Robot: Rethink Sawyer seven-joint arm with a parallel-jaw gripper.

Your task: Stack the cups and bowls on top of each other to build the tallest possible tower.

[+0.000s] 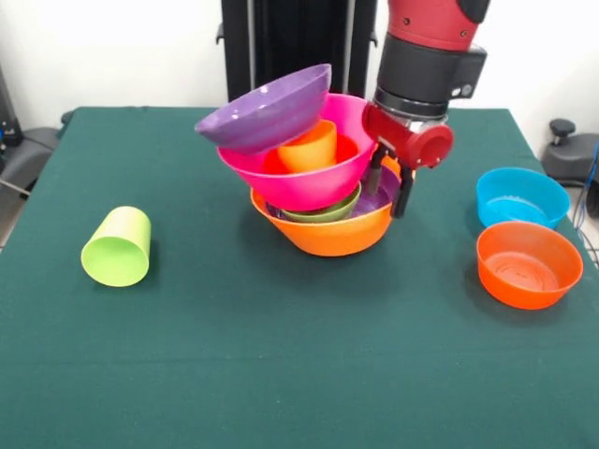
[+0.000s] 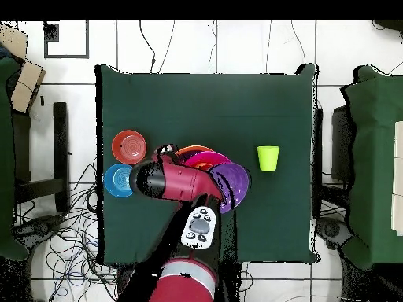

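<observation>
My tool (image 1: 389,190) sits low against the tower (image 1: 314,187), its dark fingers straddling the yellow-orange bowl's (image 1: 328,234) rim, open and not pinching it; loose blue bowl (image 1: 520,196) and red-orange bowl (image 1: 528,264) wait on the bench beyond the tool's other flank.

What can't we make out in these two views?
- Gripper state, overhead: the arm hides its fingers.
- Tower contents, overhead: mostly under the arm.
- Orange cup base, front: hidden inside the pink bowl, under the tilted purple bowl.
</observation>
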